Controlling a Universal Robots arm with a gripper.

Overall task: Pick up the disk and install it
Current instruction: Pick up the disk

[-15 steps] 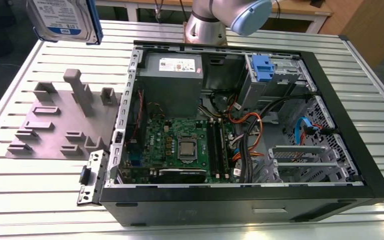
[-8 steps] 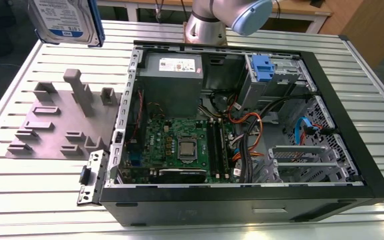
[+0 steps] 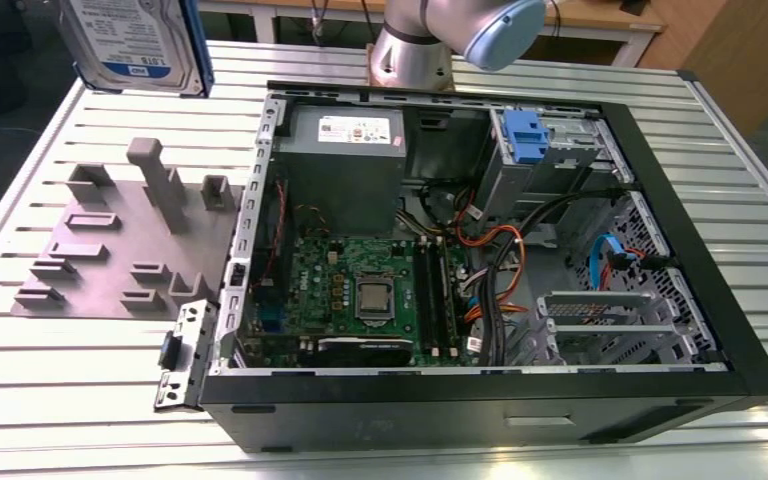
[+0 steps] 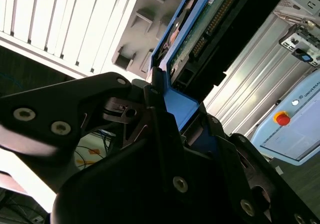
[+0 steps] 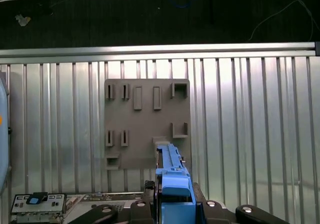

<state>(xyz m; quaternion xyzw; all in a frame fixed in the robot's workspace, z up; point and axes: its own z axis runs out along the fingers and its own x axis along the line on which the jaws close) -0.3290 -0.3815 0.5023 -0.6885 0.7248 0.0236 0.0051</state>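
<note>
Holding the disk (image 3: 137, 40) upright and clear of the slatted table (image 3: 77, 400), over the far corner on the exterior view's left, with its white-and-blue label (image 3: 128, 35) turned to the camera and dense with small print. Clamped by the blue carrier rail (image 4: 182, 107) in the second wrist view, the gripper (image 4: 177, 112) part open around it, with black fingers (image 4: 156, 109) pressed against either side. Showing there too the drive's connector row and a strip of green board, plus a red button on a yellow base (image 4: 282, 118) well behind. Seen edge-on in the first wrist view, directly above the grey fixture plate (image 5: 145, 129) with its slots and raised blocks, lying flat on the table. Beside that plate in the exterior view, an open black computer case (image 3: 491, 405) on its side, containing a grey power supply (image 3: 344, 170) with a white sticker (image 3: 347, 127), a green circuit board (image 3: 357, 290), a metal drive cage (image 3: 571, 150) with a blue piece (image 3: 524, 135), and orange and black cables (image 3: 491, 250). Behind the case, the arm (image 3: 418, 50).
</note>
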